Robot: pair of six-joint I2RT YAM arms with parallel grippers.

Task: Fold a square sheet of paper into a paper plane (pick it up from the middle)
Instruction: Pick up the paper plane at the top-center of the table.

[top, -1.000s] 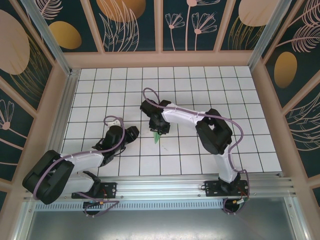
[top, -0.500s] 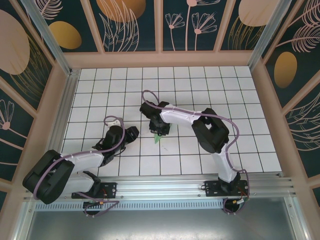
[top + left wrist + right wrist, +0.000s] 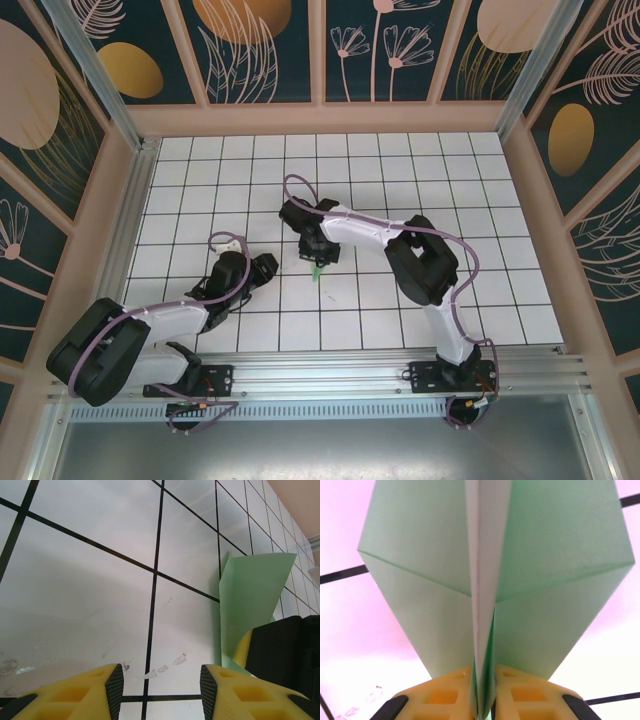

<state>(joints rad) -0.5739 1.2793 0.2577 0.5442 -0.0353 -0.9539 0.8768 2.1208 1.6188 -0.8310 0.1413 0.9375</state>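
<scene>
The square sheet of paper stands folded as a pale mint-green paper plane (image 3: 490, 570), with a centre crease and two slanted wings. My right gripper (image 3: 485, 700) is shut on its centre fold, yellow fingers pressed against both sides. From above, the right gripper (image 3: 316, 256) is over the middle of the table and a green tip of the plane (image 3: 318, 269) pokes out below it. My left gripper (image 3: 162, 685) is open just above the tiles with nothing between its fingers. The plane (image 3: 252, 595) stands upright to its right, apart from it. The left gripper (image 3: 264, 268) lies left of the plane.
The white grid table (image 3: 400, 170) is walled by a wooden frame with dark flower panels (image 3: 320, 110). A metal rail (image 3: 330, 375) runs along the near edge by the arm bases. The right arm's elbow (image 3: 425, 265) stands high right of centre.
The right gripper's jaws have closed tighter on the plane's fold, and it has drifted slightly. The left arm has stayed still.
</scene>
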